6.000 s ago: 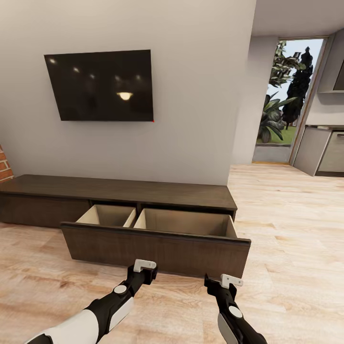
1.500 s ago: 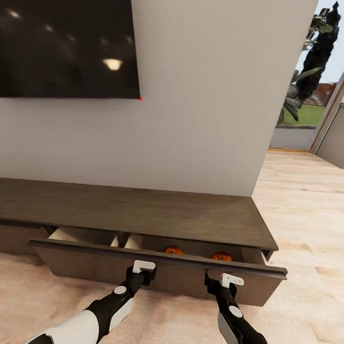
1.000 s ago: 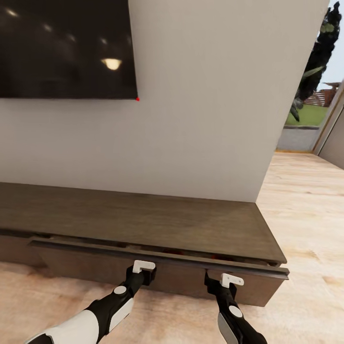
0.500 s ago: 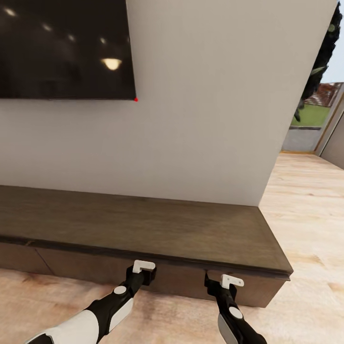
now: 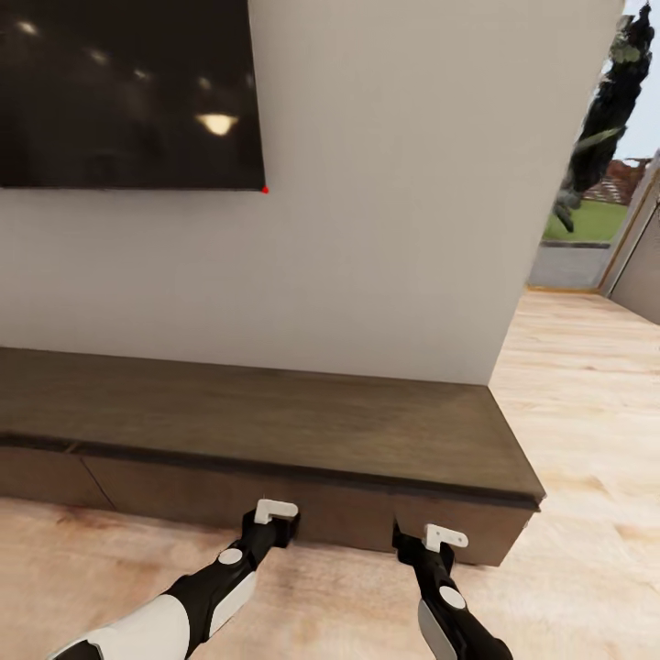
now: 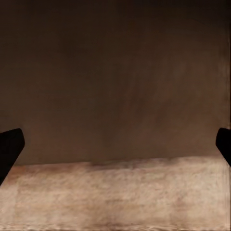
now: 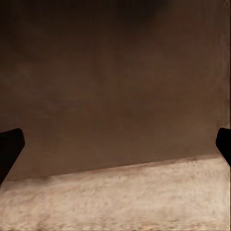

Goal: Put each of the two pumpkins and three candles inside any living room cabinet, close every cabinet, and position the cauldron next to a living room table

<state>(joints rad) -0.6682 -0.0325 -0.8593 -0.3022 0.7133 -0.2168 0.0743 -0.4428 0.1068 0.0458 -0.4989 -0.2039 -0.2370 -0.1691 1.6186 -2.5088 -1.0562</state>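
The long dark brown cabinet [image 5: 275, 426] runs along the wall, its flat drawer fronts [image 5: 348, 518] flush and shut. My left gripper [image 5: 277, 524] and right gripper [image 5: 433, 543] hover side by side just in front of the right drawer front, low over the floor. In the left wrist view the cabinet front [image 6: 115, 82] is close ahead and the dark fingertips [image 6: 9, 149] stand far apart, so that gripper is open with nothing held. The right wrist view has the same brown front [image 7: 115, 82] and wide-set fingertips [image 7: 9, 149]. The pumpkins, candles and cauldron are out of view.
A black television [image 5: 128, 92] hangs on the white wall above the cabinet. Light wood floor [image 5: 587, 431] stretches to the right of the cabinet's end, toward a glazed opening with greenery [image 5: 596, 165].
The wide drawer, open a second and a half ago with both pumpkins inside, has slid fully shut. Since half a second ago the view has pulled back slightly from the cabinet.
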